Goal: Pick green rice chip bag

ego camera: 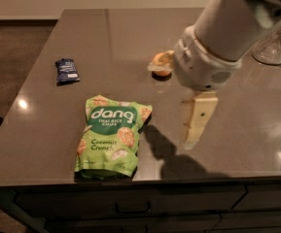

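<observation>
While the end effector [172, 106] (spread wide) hovers, the green rice chip bag [112, 136] lies nearby.

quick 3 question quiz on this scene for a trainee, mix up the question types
1. True or false: the gripper is holding the green rice chip bag.
2. Which thing lies farthest left in the camera view? A) dark blue wrapper B) green rice chip bag C) orange round thing
3. Where is the gripper relative to the bag, and how are its fingers?
Key:
1. False: the bag lies flat on the table, untouched.
2. A.
3. Above the table, right of the bag in the camera view, apart from it, fingers open.
</observation>
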